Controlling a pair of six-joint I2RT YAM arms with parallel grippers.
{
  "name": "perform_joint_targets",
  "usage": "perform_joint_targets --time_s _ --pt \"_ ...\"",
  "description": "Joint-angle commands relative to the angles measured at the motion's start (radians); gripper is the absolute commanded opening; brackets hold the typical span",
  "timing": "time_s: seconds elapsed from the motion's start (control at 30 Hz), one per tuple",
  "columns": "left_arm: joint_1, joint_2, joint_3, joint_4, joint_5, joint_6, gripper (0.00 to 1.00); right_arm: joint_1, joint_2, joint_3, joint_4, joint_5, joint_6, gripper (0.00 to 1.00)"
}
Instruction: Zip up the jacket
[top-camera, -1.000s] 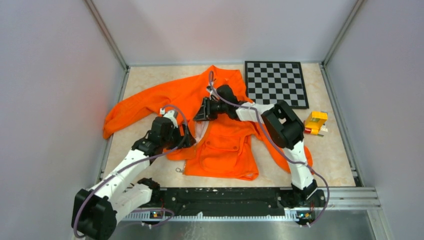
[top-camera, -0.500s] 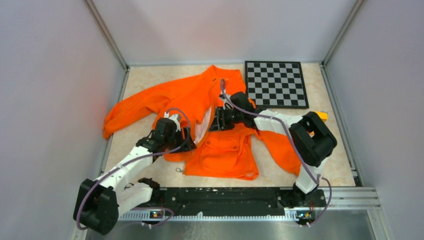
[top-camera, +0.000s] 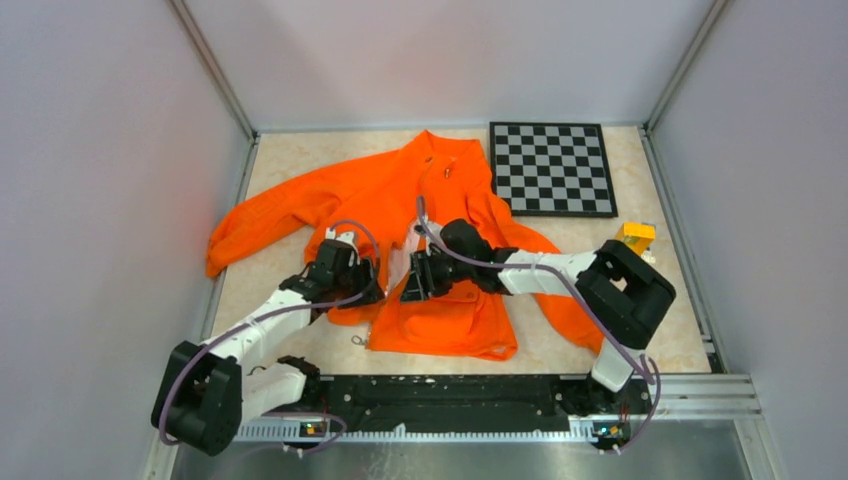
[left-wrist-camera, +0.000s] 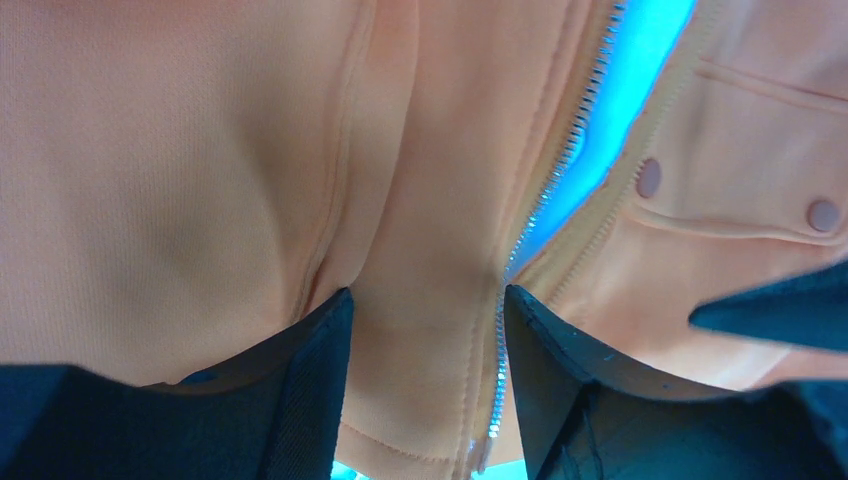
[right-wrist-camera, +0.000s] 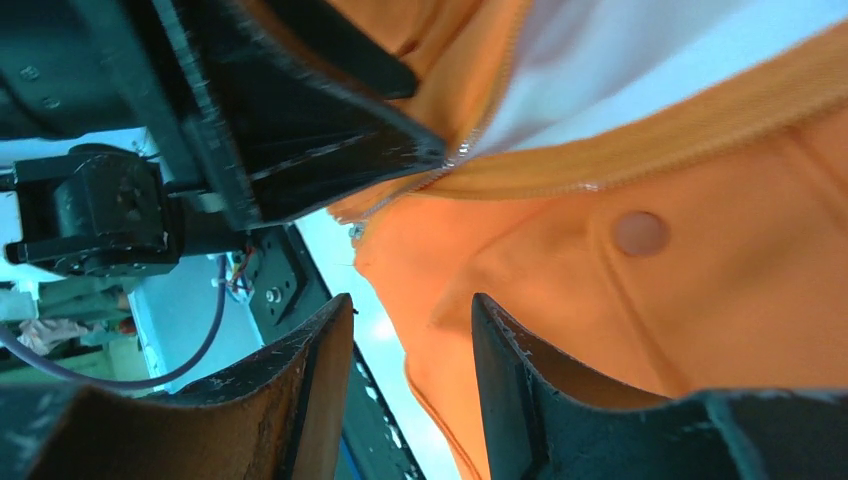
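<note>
The orange jacket lies spread on the table, front partly open, with white lining showing along the opening. My left gripper sits on the left front panel near the hem. In the left wrist view its jaws stand apart, with the jacket's front edge and zipper teeth lying between them. My right gripper is close beside it, over the right front panel. In the right wrist view it is open and empty above the jacket's hem corner. A snap button shows there.
A chessboard lies at the back right, touching the jacket's shoulder. A yellow block sits at the right, behind my right elbow. A small metal ring lies near the hem. The black base rail runs along the near edge.
My right gripper moved from the jacket's chest down along the opening to the lower front, next to the left gripper; its elbow swung right. The left gripper barely shifted.
</note>
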Motion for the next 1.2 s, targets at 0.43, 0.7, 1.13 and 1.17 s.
perform_joint_targets --time_s 0.43,0.7,1.13,1.17 --pt "0.005 -0.173 -0.005 0.115 0.071 0.029 0.59 0.058 -0.077 -0.251 0.3 0.076 0.106 0.43" --pt "-0.097 -0.017 0.073 0.112 0.128 0.141 0.75 -0.094 -0.217 -0.399 0.384 0.057 0.131 0.43" --pt "-0.242 0.241 0.187 0.038 -0.144 0.205 0.57 -0.131 -0.245 -0.419 0.369 0.043 0.134 0.41" --pt "-0.25 0.247 0.19 0.037 -0.147 0.204 0.59 -0.131 -0.238 -0.417 0.372 0.036 0.137 0.4"
